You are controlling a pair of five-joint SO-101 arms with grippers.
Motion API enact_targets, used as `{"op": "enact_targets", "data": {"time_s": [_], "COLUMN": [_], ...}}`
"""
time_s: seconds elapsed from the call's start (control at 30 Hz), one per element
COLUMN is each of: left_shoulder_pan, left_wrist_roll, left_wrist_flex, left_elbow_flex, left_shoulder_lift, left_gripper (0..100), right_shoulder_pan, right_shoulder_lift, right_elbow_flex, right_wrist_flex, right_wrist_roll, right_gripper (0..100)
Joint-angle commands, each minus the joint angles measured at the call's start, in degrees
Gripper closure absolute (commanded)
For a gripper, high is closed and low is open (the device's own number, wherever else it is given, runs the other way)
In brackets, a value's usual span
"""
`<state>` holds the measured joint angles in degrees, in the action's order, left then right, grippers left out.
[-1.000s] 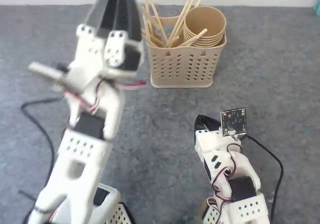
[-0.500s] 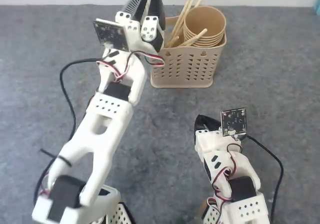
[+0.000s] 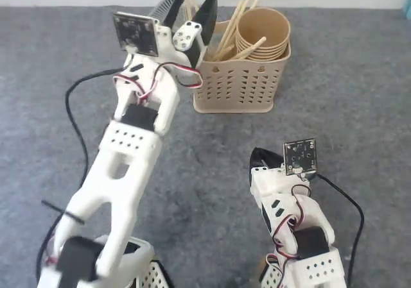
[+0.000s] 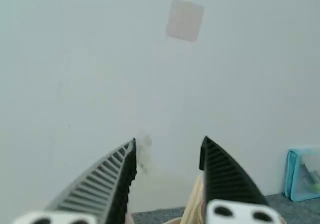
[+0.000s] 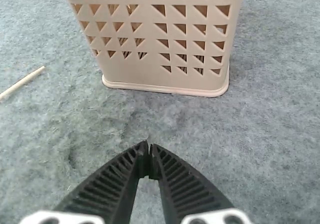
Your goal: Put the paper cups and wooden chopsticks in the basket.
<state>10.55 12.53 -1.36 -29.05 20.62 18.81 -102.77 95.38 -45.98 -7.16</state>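
Grey carpet: one basket, one stray chopstick; left end effector agape, empty; right end effector closed, empty.

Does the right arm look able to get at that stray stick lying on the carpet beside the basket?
Probably yes. The stick lies on bare carpet beside the basket, with nothing between it and the right tool. The tool is shut, so it must open first.
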Motion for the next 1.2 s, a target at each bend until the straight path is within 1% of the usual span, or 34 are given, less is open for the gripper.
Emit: {"op": "enact_targets", "data": {"time_s": [0.0,0.17,0.3,0.37,0.47,0.53,0.6,0.67,0.77,0.87,0.97,1.03,1.17], "left_shoulder_pan": [-0.6,-3.6,-9.8,-15.0,-26.3,-33.7,-40.1,-45.2,-53.2,-58.7,-64.8,-66.9,-65.5], "left_wrist_roll": [2.3,4.0,4.0,4.0,3.9,3.9,4.0,4.0,3.7,3.6,3.9,4.0,4.0], "left_wrist_flex": [8.2,23.2,34.6,41.8,53.8,58.3,59.6,58.4,54.3,52.0,46.0,45.1,49.0], "left_elbow_flex": [2.5,-1.7,-6.5,-9.7,-17.0,-23.0,-30.4,-37.6,-46.0,-52.5,-58.0,-58.4,-57.6], "left_shoulder_lift": [10.1,25.9,37.9,42.7,49.2,53.2,57.2,61.2,66.6,70.8,74.0,74.9,74.9], "left_gripper": [79,79,79,79,79,79,79,79,79,79,79,79,79], "right_shoulder_pan": [-0.8,-0.8,-0.7,-0.7,-0.4,0.7,3.0,5.8,9.3,11.5,12.8,13.5,17.6], "right_shoulder_lift": [-1.1,-1.1,-1.1,-1.1,-1.1,-1.1,-1.1,-1.0,-1.0,-0.9,-0.9,-0.8,2.2], "right_elbow_flex": [1.1,1.1,1.1,1.0,0.0,-2.1,-4.0,-6.2,-8.0,-8.7,-9.4,-9.3,-9.8], "right_wrist_flex": [0.2,0.2,0.2,-0.1,-1.9,-4.5,-6.6,-8.0,-8.5,-8.0,-5.5,-1.5,5.8], "right_wrist_roll": [0.7,0.7,0.7,0.7,0.3,-0.4,-4.0,-6.3,-6.3,-6.4,-6.6,-6.6,-6.7], "right_gripper": [99.1,99.1,99.1,99.1,99.1,99.1,99.1,99.1,99.1,99.1,99.1,99.1,99.1]}}
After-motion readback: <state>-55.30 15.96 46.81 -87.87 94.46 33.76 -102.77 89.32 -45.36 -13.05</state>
